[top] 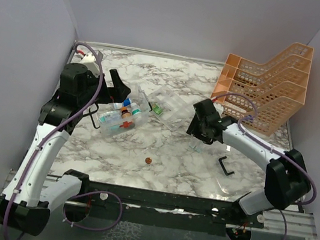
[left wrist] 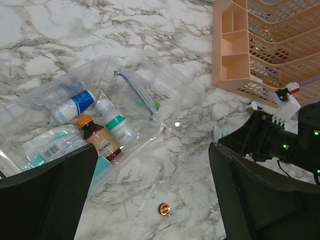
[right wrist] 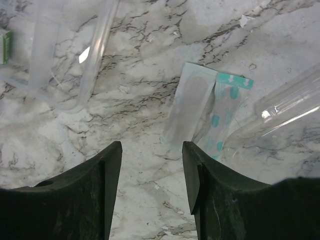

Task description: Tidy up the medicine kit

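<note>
**While the kit lies open at centre-left, both claws hang empty**

Up top, the left claw is spread wide above the marble table, nothing between its fingers. Below it sits the medicine kit, lid off, with a blue-labelled bottle, a brown bottle and a teal-banded bottle lying inside, print too small to read. Over to the right claw: low over the marble, jaws partway apart, gripping nothing. Just ahead of it lie two sachets, loose outside the kit and partly in view of the top camera. Clear plastic cuts in beside them; lid or box, can't tell.
</note>
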Tool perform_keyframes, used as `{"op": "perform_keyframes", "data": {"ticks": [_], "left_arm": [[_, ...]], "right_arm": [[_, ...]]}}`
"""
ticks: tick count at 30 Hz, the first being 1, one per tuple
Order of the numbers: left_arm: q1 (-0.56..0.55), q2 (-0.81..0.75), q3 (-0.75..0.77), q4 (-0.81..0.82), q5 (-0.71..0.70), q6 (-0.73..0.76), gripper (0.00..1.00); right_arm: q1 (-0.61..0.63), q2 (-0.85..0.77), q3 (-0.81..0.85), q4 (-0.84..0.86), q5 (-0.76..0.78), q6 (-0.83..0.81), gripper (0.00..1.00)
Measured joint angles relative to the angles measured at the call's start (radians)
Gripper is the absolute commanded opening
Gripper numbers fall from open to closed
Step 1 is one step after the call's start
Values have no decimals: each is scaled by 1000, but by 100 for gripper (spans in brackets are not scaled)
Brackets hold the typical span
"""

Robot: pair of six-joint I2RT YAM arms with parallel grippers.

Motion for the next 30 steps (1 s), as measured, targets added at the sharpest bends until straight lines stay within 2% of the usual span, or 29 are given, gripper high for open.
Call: {"op": "perform_keyframes", "data": {"ticks": [9, 16, 30], "left_arm": [[-47, 18, -3, 14, 7, -11, 96], [-73, 43, 32, 13, -15, 8, 95], [-97, 43, 100, -21, -194, 42, 95]], "right_arm": [[0, 127, 90, -108, 74, 73, 49], [0, 180, 120, -221, 127, 198, 46], [-1, 194, 92, -164, 112, 207, 36]]}}
